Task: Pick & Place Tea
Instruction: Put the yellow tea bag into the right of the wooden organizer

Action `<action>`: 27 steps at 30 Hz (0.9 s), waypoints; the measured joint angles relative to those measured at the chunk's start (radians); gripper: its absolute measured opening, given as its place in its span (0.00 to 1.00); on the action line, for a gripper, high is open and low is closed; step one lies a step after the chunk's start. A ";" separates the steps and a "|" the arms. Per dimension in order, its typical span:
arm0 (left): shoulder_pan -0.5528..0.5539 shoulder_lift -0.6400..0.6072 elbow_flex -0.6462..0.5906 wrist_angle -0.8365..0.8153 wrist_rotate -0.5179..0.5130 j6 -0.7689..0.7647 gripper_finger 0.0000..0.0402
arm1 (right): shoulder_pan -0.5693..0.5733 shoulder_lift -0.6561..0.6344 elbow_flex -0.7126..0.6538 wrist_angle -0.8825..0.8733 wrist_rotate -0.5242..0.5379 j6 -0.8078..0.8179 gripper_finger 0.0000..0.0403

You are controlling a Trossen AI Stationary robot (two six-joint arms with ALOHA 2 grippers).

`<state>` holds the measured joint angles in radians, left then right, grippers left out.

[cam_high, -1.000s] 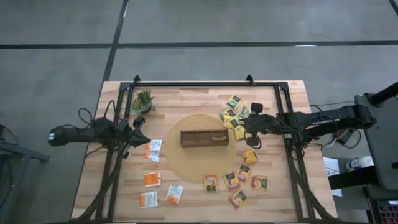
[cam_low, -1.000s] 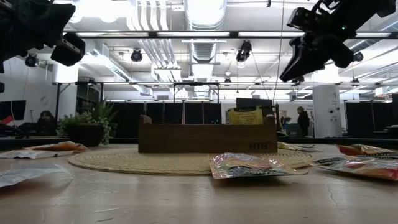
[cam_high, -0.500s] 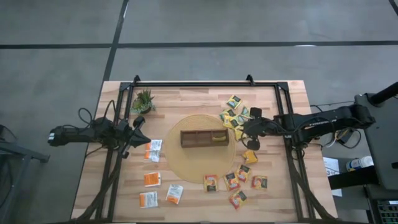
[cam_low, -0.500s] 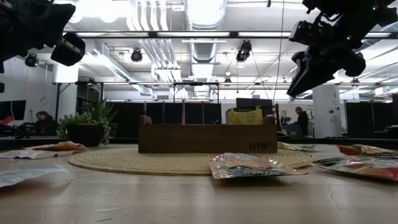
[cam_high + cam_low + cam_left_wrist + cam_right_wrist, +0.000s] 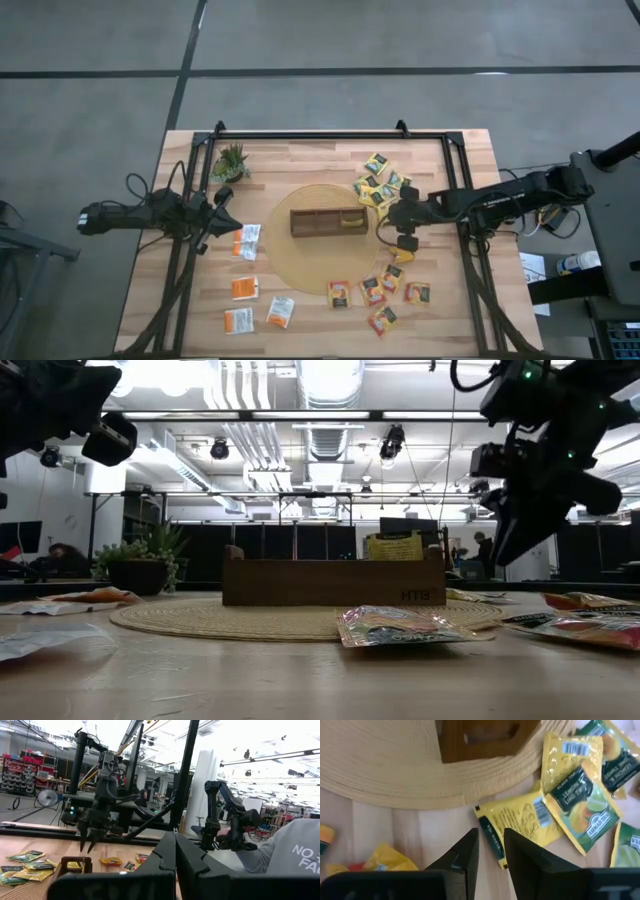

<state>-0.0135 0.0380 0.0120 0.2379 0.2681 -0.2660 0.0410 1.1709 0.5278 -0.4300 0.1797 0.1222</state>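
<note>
- The table (image 5: pixel 300 340) is pale wood laid in long planks, with a thin black metal frame (image 5: pixel 330 134) standing on it.
- At its middle lies a round woven mat (image 5: pixel 300 265), ribbed in tight concentric rings.
- On the mat sits the tray (image 5: pixel 328 222), a long dark brown wooden box divided into compartments; one yellow sachet (image 5: pixel 351 221) lies in its compartment at the right-arm end.
- The tea lies scattered flat on the bare wood as small glossy square packets: a yellow-green cluster (image 5: pixel 374 184) by the mat's far right edge, orange-brown sachets (image 5: pixel 385 290) near the front right, and white-and-orange sachets (image 5: pixel 247 241) to the mat's left.
- The right gripper (image 5: pixel 397 212) hangs above the table just off the tray's right end, beside the yellow-green cluster; its jaws stand slightly parted with nothing between them. In its wrist view a yellow-green sachet (image 5: pixel 522 822) with a dark edge strip lies on the wood directly past the fingers (image 5: pixel 465 852).
- The left gripper (image 5: pixel 228 198) waits above the table's left side, near the plant (image 5: pixel 231 161), a small spiky green tuft in a pot; its jaws are clenched on nothing.
</note>
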 joint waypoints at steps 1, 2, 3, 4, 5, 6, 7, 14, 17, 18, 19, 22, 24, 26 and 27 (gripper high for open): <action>0.000 0.000 0.000 0.000 0.000 0.000 0.00 | 0.000 0.009 0.000 0.002 0.002 0.000 0.23; 0.000 0.000 0.000 0.000 0.000 0.000 0.00 | 0.000 0.019 0.001 0.003 0.003 0.003 0.23; 0.000 0.000 0.000 0.000 0.000 0.000 0.00 | 0.000 0.029 0.001 0.004 0.003 0.008 0.24; 0.000 0.000 0.000 0.000 0.000 0.000 0.00 | 0.000 0.040 0.001 0.009 0.003 0.017 0.24; 0.000 0.000 0.000 0.000 0.000 0.000 0.00 | 0.000 0.051 0.001 0.016 0.003 0.026 0.24; 0.000 0.000 0.000 0.000 0.000 0.000 0.00 | -0.002 0.061 0.000 0.022 0.003 0.033 0.25; 0.000 0.000 0.000 0.000 0.000 0.000 0.00 | -0.005 0.073 0.000 0.022 0.003 0.035 0.25; 0.000 0.000 0.000 0.000 0.000 0.000 0.00 | -0.011 0.153 0.004 0.051 0.071 0.064 0.32; 0.000 0.000 0.000 0.000 0.000 0.000 0.00 | -0.017 0.170 0.017 0.058 0.081 0.062 0.36; 0.000 0.000 0.000 0.000 0.000 0.000 0.00 | -0.016 0.175 0.018 0.058 0.078 0.062 0.38; 0.000 0.000 0.000 0.000 0.000 0.000 0.00 | -0.016 0.183 0.018 0.058 0.074 0.062 0.39; 0.000 0.000 0.000 0.000 0.000 0.000 0.00 | -0.017 0.203 0.018 0.058 0.063 0.067 0.42; 0.000 0.000 0.000 0.000 0.000 0.000 0.00 | -0.022 0.223 0.018 0.064 0.050 0.064 0.44; 0.000 0.000 0.000 0.000 0.000 0.000 0.00 | -0.033 0.241 0.020 0.072 0.049 0.062 0.45; 0.000 0.000 0.000 0.000 0.000 0.000 0.00 | -0.040 0.249 0.021 0.072 0.043 0.061 0.45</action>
<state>-0.0132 0.0380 0.0116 0.2378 0.2680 -0.2657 0.0007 1.4197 0.5491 -0.3577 0.2228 0.1837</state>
